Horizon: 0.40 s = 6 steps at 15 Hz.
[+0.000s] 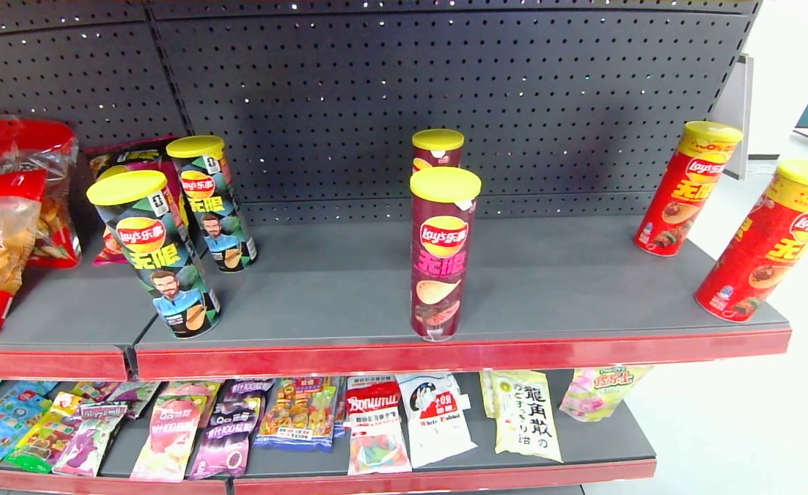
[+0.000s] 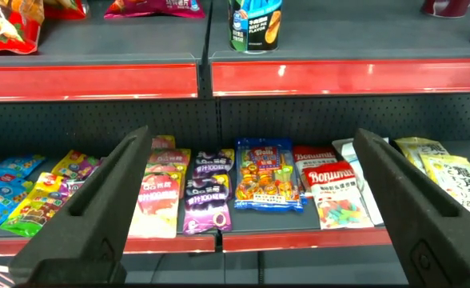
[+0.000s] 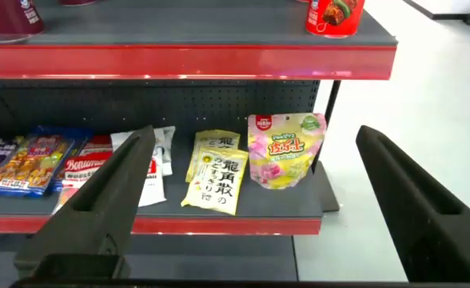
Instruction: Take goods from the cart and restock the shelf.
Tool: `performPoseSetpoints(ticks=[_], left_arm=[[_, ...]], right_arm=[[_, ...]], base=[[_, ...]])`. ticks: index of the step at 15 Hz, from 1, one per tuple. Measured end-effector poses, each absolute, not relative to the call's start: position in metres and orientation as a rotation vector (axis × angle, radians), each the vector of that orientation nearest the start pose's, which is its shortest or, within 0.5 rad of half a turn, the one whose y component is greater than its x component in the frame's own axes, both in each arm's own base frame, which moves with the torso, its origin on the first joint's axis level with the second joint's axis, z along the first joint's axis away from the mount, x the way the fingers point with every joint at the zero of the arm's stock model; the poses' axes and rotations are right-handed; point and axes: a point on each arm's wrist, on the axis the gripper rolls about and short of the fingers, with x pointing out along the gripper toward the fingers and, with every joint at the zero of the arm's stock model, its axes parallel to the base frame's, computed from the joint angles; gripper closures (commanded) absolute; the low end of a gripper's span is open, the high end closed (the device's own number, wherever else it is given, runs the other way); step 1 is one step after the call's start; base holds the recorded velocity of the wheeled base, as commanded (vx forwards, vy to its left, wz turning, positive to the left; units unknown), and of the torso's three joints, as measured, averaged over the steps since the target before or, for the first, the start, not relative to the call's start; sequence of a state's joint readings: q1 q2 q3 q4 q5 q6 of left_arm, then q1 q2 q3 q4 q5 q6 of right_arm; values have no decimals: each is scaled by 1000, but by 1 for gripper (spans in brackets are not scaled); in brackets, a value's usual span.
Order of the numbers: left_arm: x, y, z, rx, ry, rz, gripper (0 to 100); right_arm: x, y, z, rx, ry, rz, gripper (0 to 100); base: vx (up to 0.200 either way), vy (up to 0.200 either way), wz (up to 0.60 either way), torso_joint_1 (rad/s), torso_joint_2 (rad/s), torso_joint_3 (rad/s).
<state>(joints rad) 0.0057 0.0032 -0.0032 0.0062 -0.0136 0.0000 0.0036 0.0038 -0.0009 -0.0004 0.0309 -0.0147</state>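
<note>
The grey shelf with a red front edge carries chip cans with yellow lids: two dark patterned cans at the left, two maroon cans in the middle, two red cans at the right. My left gripper is open with nothing between its fingers, facing the lower shelf below the dark can. My right gripper is open and holds nothing; it faces the lower shelf's right end, below a red can.
Snack bags lie at the upper shelf's far left. The lower shelf holds a row of flat candy and snack packets. A perforated dark back panel stands behind. Open floor lies right of the shelf.
</note>
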Motion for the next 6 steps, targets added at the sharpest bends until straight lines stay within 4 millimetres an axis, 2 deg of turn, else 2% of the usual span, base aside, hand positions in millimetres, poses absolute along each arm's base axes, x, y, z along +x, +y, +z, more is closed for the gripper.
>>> performPoseSetpoints(ticks=[6], left_arm=[[-23, 0, 76, 0, 6, -8, 0]], right_arm=[[-23, 1, 75, -8, 0, 27, 0]], base=[[0, 0, 0, 0, 0, 0]])
